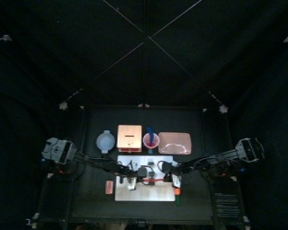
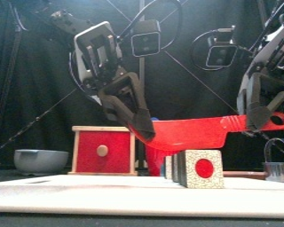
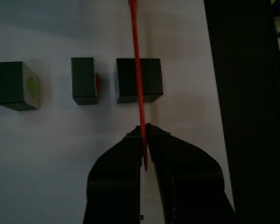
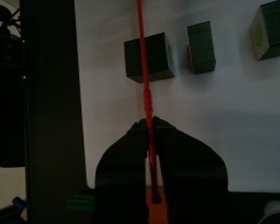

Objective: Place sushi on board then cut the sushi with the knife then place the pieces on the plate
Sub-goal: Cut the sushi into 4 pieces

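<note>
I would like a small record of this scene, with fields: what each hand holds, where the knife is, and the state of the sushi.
left hand: shut on the blade end of the red knife
right hand: shut on its handle end
knife: held level above the end sushi piece
sushi: three pieces, apart, on the white board
pink tray: behind the board

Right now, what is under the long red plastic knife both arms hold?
One dark green sushi block on the white cutting board, two more blocks beside it. The red knife hides a thin strip of that block's top.
</note>
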### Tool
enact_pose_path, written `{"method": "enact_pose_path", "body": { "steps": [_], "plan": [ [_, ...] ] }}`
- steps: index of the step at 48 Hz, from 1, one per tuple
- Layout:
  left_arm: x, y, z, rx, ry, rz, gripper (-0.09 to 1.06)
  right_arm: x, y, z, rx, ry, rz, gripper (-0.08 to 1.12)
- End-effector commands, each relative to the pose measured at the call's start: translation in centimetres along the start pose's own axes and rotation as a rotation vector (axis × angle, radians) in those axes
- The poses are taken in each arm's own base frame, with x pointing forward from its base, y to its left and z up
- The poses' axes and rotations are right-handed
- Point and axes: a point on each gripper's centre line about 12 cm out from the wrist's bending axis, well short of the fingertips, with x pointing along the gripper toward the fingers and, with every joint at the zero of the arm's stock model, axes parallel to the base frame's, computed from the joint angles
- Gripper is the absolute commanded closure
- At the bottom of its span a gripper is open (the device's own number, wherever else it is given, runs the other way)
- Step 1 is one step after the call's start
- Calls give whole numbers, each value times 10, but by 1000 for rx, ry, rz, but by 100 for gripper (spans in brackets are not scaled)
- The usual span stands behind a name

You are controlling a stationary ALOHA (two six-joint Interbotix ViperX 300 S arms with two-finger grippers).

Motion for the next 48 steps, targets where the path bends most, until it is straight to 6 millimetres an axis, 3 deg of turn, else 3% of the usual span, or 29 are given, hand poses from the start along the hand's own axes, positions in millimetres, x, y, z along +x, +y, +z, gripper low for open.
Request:
{"method": "enact_pose_path", "body": {
  "steps": [1,17,48],
  "plan": [
    [-3,-5,3,5,-9,-10,47,-1,6,1,-10,-3,16,67],
    [0,-3,1,3,1,-5,47,4,5,1,-13,3,6,67],
    [-6,0,9,27,-24,1,47,-10,6,8,-36,-47,14,67]
  ]
}}
